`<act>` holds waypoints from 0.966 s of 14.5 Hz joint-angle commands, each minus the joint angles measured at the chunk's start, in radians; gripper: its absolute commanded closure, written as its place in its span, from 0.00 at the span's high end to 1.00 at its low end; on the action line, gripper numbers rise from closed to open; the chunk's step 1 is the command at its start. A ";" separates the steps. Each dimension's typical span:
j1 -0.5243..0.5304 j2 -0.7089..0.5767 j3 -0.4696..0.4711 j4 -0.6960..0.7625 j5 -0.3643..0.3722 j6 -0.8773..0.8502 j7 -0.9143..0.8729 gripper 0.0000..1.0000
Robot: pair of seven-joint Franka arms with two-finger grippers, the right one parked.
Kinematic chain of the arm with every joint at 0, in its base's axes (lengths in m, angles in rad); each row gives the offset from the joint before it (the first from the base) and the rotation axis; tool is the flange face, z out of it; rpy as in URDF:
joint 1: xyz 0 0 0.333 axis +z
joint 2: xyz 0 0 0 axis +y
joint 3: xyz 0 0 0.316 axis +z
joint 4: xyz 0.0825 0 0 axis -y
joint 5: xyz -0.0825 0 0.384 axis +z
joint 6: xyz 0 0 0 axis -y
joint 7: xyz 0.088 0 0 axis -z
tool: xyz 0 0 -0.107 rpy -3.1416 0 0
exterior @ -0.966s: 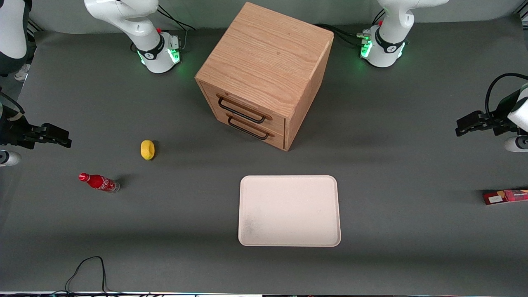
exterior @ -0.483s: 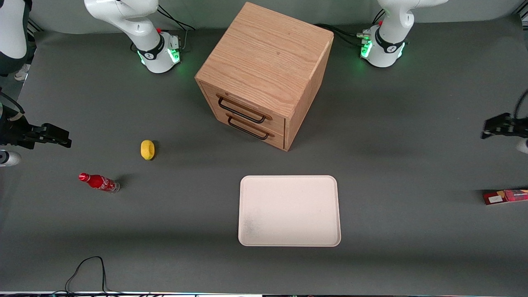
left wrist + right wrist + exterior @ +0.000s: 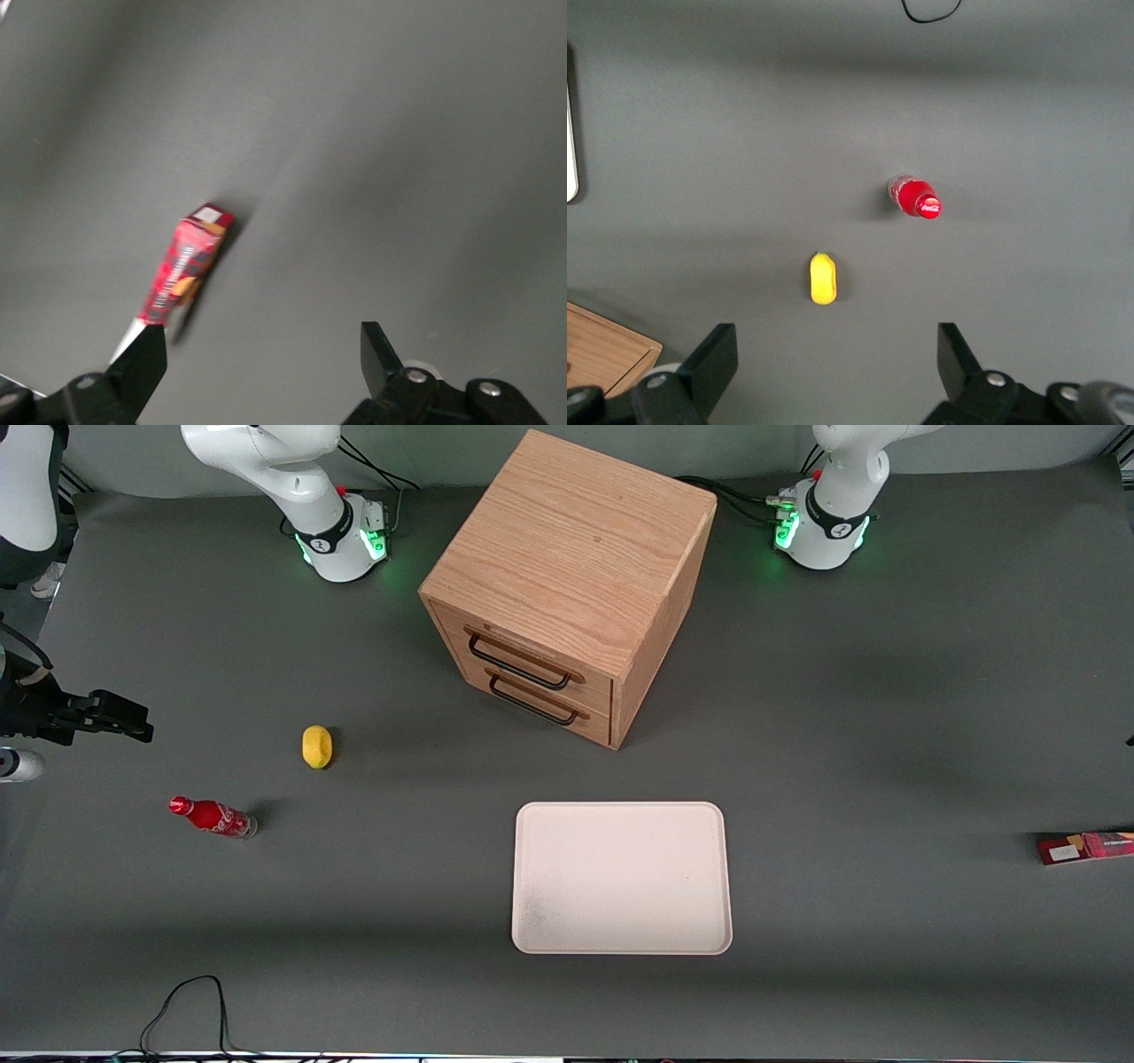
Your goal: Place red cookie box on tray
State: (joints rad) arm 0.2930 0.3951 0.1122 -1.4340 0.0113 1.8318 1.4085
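A robot lab or test cell is indicated. Two white arm bases point(image 3: 341, 536) with green status lights are bolted at the rim of a wide table covered in grey matting point(image 3: 886, 717). Loose cables point(image 3: 190, 1005) are seen at the table edge. Props are staged on it: wooden two-drawer cabinet point(image 3: 567, 584), cream tray point(image 3: 622, 878), lemon point(image 3: 316, 746), cola bottle point(image 3: 213, 816).

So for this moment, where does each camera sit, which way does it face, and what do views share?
Front view: high, looking down at the cabinet, tray and both arm bases.
Left wrist view: looks down past the open gripper at the red cookie box.
Right wrist view: looks down at the cola bottle and lemon.
Shared: front and left wrist views both show the box.
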 commanded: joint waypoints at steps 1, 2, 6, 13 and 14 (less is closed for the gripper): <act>0.032 0.082 -0.003 0.087 -0.004 0.044 0.170 0.97; 0.052 0.108 -0.003 0.104 -0.005 0.055 0.191 0.97; 0.092 0.263 -0.005 0.254 -0.014 0.064 0.319 0.97; 0.143 0.367 -0.006 0.267 -0.020 0.162 0.356 0.98; 0.144 0.381 -0.006 0.267 -0.020 0.184 0.365 0.98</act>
State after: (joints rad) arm 0.4234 0.7357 0.1115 -1.2057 0.0058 1.9916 1.7360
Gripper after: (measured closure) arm 0.022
